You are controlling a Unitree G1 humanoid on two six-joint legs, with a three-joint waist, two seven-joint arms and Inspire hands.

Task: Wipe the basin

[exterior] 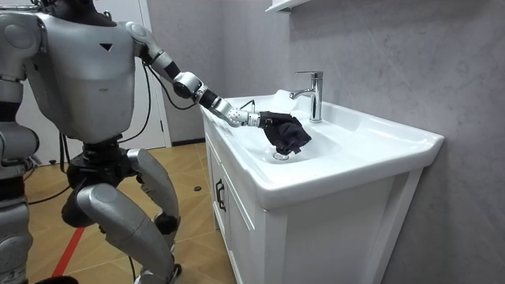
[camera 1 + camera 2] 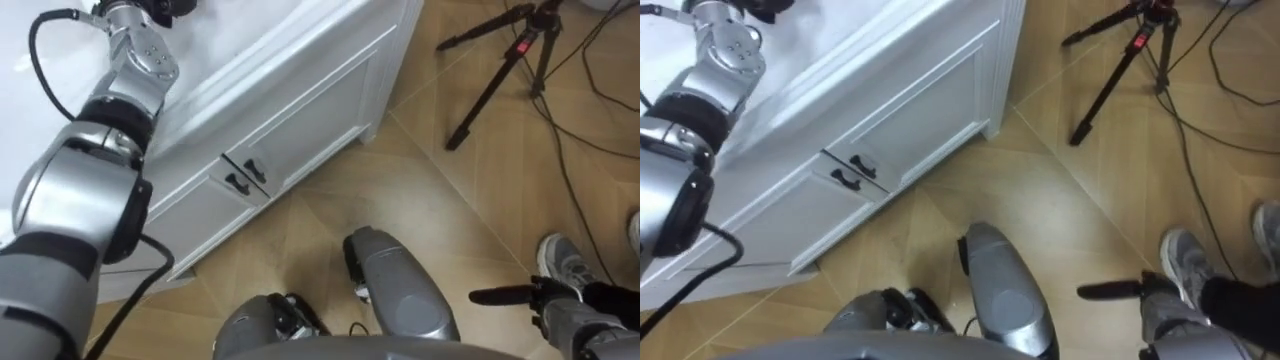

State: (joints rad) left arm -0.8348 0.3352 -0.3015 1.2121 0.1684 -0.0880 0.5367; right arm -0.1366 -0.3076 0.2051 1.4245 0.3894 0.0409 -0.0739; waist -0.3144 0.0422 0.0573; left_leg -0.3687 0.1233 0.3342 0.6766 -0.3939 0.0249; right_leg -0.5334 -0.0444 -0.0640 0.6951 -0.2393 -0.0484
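in the room view the robot stands in front of a white vanity cabinet [image 1: 237, 229], at the left of the frame. its left arm reaches right, across the counter [image 1: 410, 150] and into the basin [image 1: 347, 142]. the left robot hand [image 1: 267, 119] looks clamped round a bunched dark cloth [image 1: 292, 138], though dark fingers and dark cloth merge, so the exact grip is hard to read. the cloth sits mid-frame, low in the basin. it is just above the drain [image 1: 278, 156] and just left of and below the chrome faucet [image 1: 313, 95]. i judge it is held there to rub the bowl's floor, where water collects. the long reach seems to keep the body off the cabinet front.

the cloth's bulk runs from the hand down and right, its loose end drooping toward the drain. the forearm points toward the faucet. the basin's long axis runs from upper left to lower right of the frame, along the grey wall.

the right robot hand [image 2: 560, 318] shows at the lower right of the left eye view, over the wood floor [image 2: 400, 180]. i cannot tell its state.
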